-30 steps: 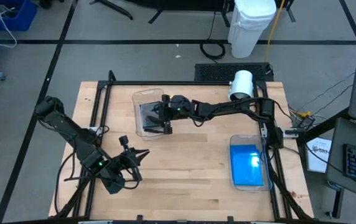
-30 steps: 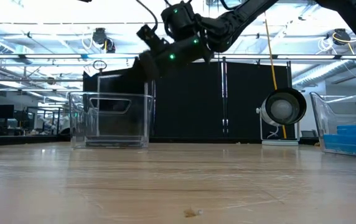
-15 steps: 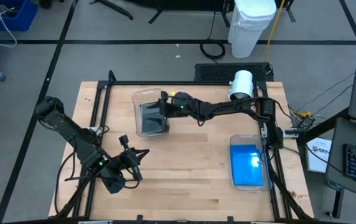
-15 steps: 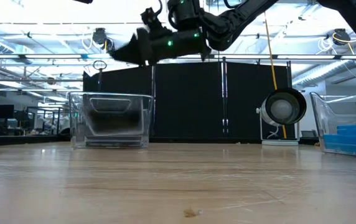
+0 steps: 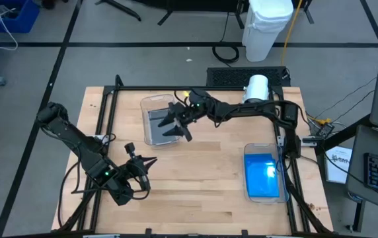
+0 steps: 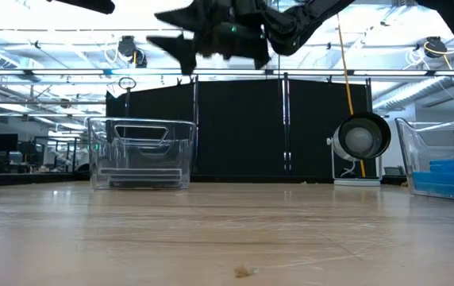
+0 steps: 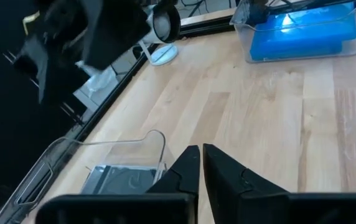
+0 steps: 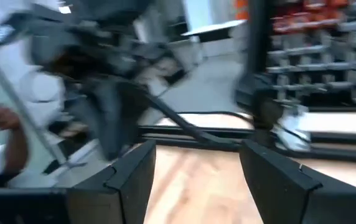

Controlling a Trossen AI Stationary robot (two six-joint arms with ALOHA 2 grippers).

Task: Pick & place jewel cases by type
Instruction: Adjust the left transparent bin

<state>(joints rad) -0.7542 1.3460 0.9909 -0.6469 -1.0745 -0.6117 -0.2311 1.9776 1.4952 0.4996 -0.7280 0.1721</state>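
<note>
A clear tub stands at the table's far side, left of the middle. Grey and dark jewel cases lie flat on its floor and also show in the left wrist view. My right gripper hangs open well above the tub's right end with nothing between its fingers. A second clear tub at the right edge holds bright blue jewel cases. My left gripper waits shut near the table's near left, pointing right, past the first tub.
A black frame rail runs round the tabletop. A white round fixture stands at the far right corner, also seen in the low view. Bare wood lies between the two tubs.
My right gripper has risen from just over the tub's right end to well above it, rolling and tipping up toward level as it went. Inside the tub a dark case has dropped from near the rim and now lies flat on the floor.
</note>
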